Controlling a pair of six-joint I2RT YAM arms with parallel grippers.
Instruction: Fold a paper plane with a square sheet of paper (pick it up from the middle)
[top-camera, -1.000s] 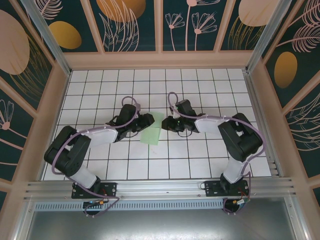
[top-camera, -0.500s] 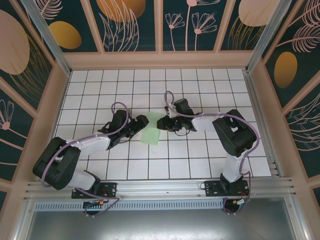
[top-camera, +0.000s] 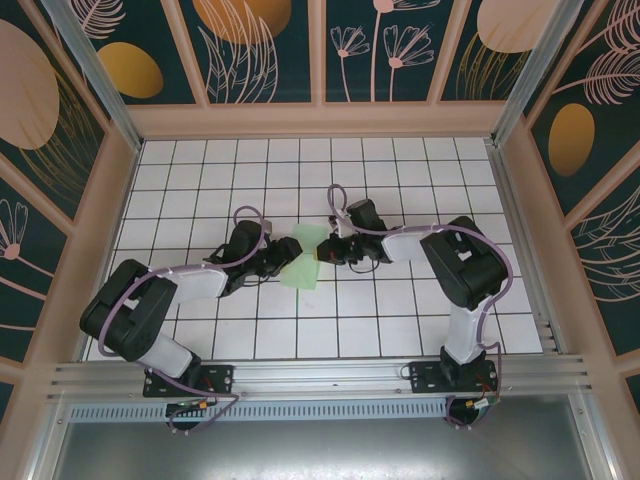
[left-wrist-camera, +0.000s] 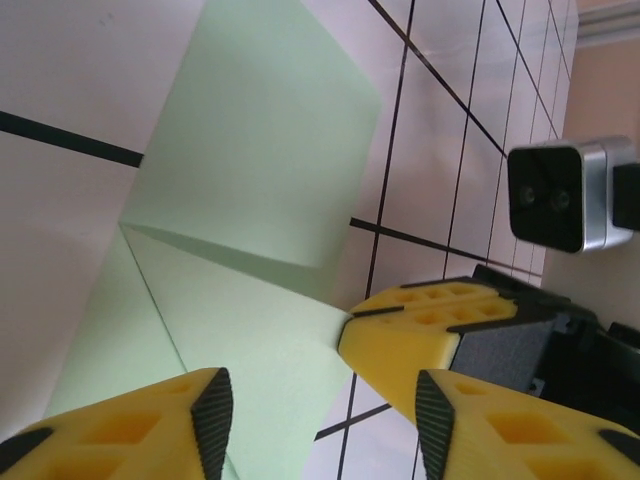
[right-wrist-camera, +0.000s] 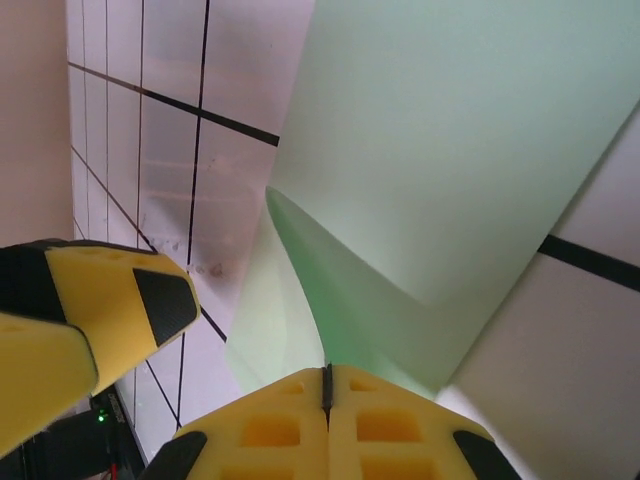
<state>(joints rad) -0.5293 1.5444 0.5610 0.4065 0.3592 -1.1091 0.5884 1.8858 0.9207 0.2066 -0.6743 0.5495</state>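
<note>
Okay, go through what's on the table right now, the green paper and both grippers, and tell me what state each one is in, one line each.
sheet of paper: creased, part of it raised off the table, one edge pinched by the right gripper.
right gripper: shut on the sheet of paper.
left gripper: open, fingers apart, gripping nothing.

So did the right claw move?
Yes. Against the floor tiles in the top view, the right gripper has slid a little left, onto the green paper, and is shut on its edge.
</note>
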